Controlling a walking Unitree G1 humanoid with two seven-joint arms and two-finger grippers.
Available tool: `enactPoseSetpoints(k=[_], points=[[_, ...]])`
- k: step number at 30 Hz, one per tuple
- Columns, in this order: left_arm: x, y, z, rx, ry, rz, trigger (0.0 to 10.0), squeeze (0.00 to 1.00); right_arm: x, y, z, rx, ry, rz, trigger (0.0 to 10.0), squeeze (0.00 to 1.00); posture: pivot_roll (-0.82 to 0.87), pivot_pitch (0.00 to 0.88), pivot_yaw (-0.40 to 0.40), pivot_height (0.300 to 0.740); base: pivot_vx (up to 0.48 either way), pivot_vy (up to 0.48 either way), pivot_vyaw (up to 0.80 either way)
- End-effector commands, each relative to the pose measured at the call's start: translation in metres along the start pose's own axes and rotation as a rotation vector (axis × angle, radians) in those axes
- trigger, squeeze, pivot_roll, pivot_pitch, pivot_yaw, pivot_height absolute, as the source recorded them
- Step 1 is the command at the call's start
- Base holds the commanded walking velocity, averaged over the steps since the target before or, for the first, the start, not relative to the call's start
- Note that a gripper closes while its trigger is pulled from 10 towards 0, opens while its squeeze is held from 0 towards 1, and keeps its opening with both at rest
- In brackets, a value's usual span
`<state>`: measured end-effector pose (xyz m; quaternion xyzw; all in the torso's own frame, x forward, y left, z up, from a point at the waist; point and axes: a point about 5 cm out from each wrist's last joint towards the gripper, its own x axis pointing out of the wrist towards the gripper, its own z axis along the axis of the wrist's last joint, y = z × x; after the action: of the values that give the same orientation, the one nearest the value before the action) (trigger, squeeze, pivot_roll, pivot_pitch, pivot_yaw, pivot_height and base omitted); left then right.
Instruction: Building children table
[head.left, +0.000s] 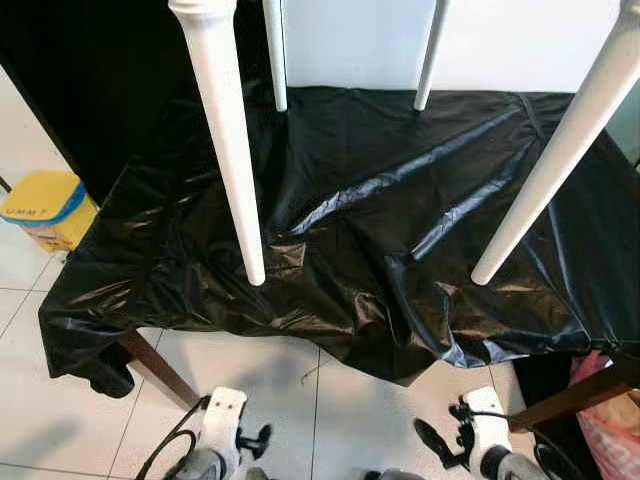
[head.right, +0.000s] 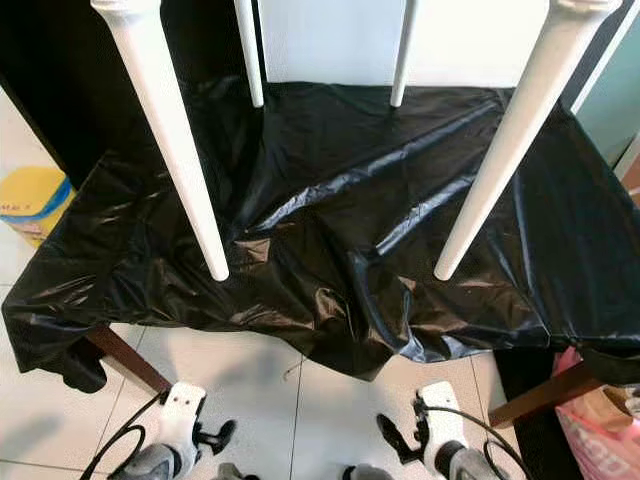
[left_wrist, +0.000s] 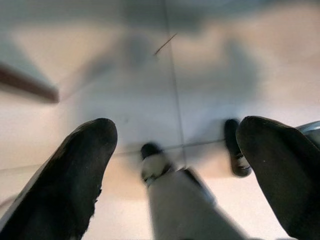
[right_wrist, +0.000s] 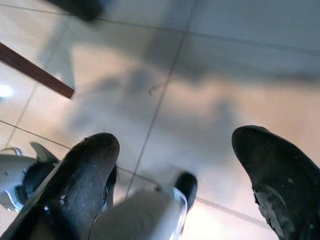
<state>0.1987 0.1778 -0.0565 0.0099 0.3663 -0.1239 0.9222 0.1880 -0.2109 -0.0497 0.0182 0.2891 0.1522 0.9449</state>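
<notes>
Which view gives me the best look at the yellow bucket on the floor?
The left eye view: the yellow bucket sits whole beside the black sheet, lid and blue band visible. The right eye view cuts it at the frame edge. The wrist views face floor tiles past their own open fingers.

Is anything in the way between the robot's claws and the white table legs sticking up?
Nothing visible blocks them. Both the left claw and right claw hang low over the tiled floor, open and empty. The nearest white legs stand above on the black sheet.
</notes>
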Motion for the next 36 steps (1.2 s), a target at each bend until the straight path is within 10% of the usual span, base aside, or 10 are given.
enactPoseSetpoints(k=[1,14,36], points=[[0.0,0.003,-0.015,-0.055,0.052,0.075,10.0,0.0,-0.002,-0.002,-0.016,0.055,0.072,-0.101,10.0,0.0,-0.13,0.071,0.0,0.74,0.0,0.0,0.0],[0.003,0.003,-0.036,-0.168,0.197,0.209,10.0,0.0,-0.005,-0.003,-0.045,0.193,0.271,-0.39,10.0,0.0,-0.12,0.004,0.005,0.74,0.0,0.0,0.0],[0.009,-0.035,-0.049,0.129,0.327,0.015,10.0,0.0,0.005,0.033,-0.058,0.026,0.393,-0.289,10.0,0.0,-0.16,0.0,0.052,0.74,0.0,0.0,0.0]])
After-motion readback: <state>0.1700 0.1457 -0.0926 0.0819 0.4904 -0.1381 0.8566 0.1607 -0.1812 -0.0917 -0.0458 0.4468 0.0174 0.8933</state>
